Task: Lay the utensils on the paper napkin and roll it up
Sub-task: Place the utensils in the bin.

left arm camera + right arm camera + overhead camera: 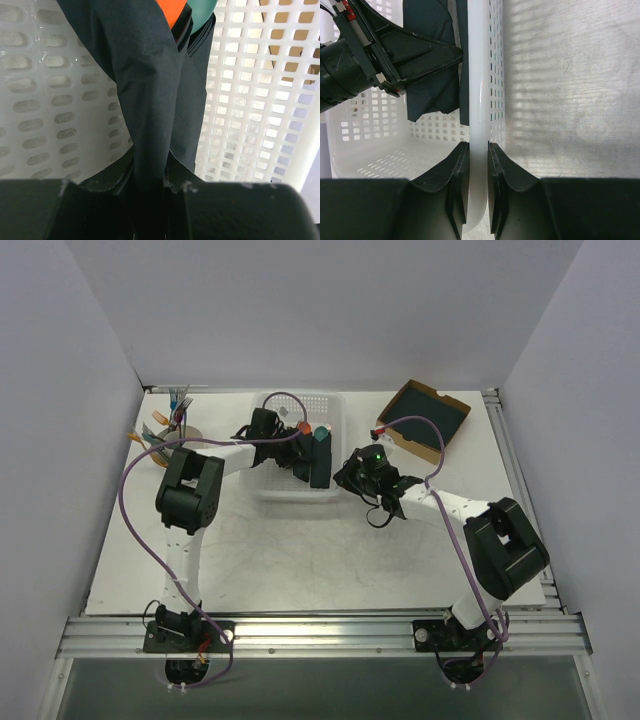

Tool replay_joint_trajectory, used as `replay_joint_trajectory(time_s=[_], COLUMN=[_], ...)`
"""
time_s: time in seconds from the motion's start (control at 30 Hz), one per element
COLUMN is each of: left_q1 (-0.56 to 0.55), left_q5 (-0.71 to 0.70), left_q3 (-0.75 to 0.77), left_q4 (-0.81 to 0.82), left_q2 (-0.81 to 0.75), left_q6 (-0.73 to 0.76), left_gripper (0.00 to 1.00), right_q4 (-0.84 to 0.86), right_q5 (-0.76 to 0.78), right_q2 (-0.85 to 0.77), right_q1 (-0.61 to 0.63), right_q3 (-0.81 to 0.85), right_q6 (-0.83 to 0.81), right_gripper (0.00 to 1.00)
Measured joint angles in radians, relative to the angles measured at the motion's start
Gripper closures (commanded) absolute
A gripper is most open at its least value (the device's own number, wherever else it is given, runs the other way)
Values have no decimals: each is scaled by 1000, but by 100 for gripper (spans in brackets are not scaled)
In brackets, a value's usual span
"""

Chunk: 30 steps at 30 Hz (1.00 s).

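The paper napkin (145, 90) is rolled into a narrow dark bundle, and an orange utensil tip (172, 10) shows at its far end. My left gripper (150, 180) is shut on the bundle's middle, inside the white perforated basket (250, 100). From above, the left gripper (298, 443) holds the roll (304, 454) in the basket (296, 491). My right gripper (478, 150) is shut on the basket's right rim (480, 75), one finger inside and one outside. In the right wrist view, the napkin (427, 95) shows below the left gripper's fingers (420, 55).
A second dark roll with a teal tip (321, 455) lies in the basket beside the held one. A cardboard box of dark sheets (425, 418) sits at the back right. A holder with coloured cutlery (170, 428) stands at the back left.
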Motion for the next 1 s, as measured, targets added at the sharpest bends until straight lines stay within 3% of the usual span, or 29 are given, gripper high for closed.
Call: replay_joint_trajectory(time_s=[0.33,0.57,1.0], left_q1=[2,2,2], left_q5=[13,14,13], left_q3=[35,43,64], left_q4=[-36,-44,-76], left_q2=[18,21,27], left_q6=[-5,3,20], left_gripper=[82,72,68], right_q4=[1,5,11], right_q5=[0,0,-4], right_q2=[0,0,0], right_q1=[-1,-6,-8], right_q3=[0,-2,-6], right_q6=[1,1,3], right_gripper=[86,86,85])
